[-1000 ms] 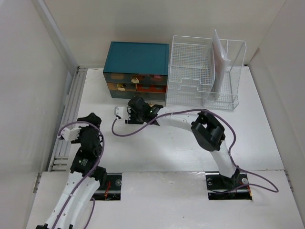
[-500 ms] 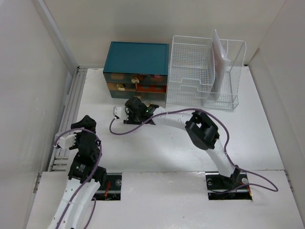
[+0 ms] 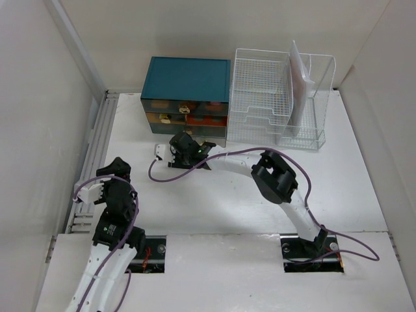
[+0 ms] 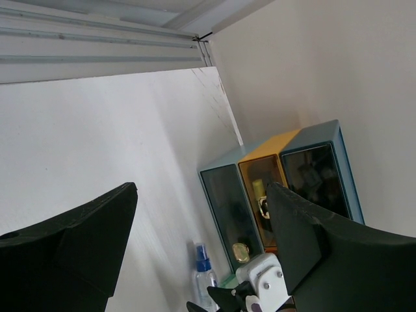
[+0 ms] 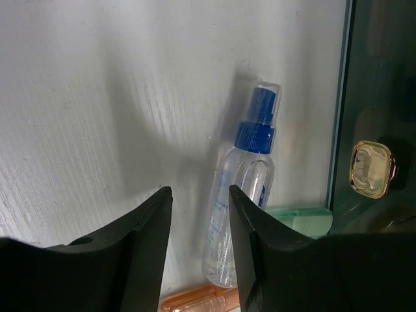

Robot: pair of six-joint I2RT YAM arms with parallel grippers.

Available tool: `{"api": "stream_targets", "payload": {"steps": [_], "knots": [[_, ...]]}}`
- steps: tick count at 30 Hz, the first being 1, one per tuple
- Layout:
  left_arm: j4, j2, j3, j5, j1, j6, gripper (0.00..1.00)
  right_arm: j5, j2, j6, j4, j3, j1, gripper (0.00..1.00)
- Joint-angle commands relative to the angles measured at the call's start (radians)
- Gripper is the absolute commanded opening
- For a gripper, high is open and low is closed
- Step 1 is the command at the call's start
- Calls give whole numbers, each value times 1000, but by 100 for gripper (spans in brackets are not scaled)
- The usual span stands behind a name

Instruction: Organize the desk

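Desk [image 3: 351, 162]: white top filling the overhead view, grey rail [image 3: 97, 143] down its left edge. Teal drawer cabinet [image 3: 188, 79] and white wire basket [image 3: 260, 91] stand at the back.

Clear spray bottle [image 5: 242, 166] with a blue cap lies flat on the desk just before the cabinet. Blue print on its side is too blurred to read.

Right arm is stretched forward and left, elbow bent. The right gripper [image 5: 198, 195] is low over the bottle's base, fingers slightly apart, clamping nothing.

Left arm is folded back near its base beside the rail. The left gripper [image 4: 201, 195] is spread wide and empty.
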Motion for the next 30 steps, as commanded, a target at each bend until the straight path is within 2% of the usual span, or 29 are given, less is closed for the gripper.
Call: {"api": "stream_targets", "payload": {"steps": [1,13,19,30], "knots": [[13,-11,5,-17,-2,9,78,8,-58,24,13,9,-3,46],[22,-20,-4,-8,-2,19,78,79,-100,12,13,-1,26,46],[22,-29,-4,1,-2,19,78,138,-43,12,-29,96,26,47],[22,-39,-4,1,-2,19,78,148,26,21,-82,203,26,48]]}}
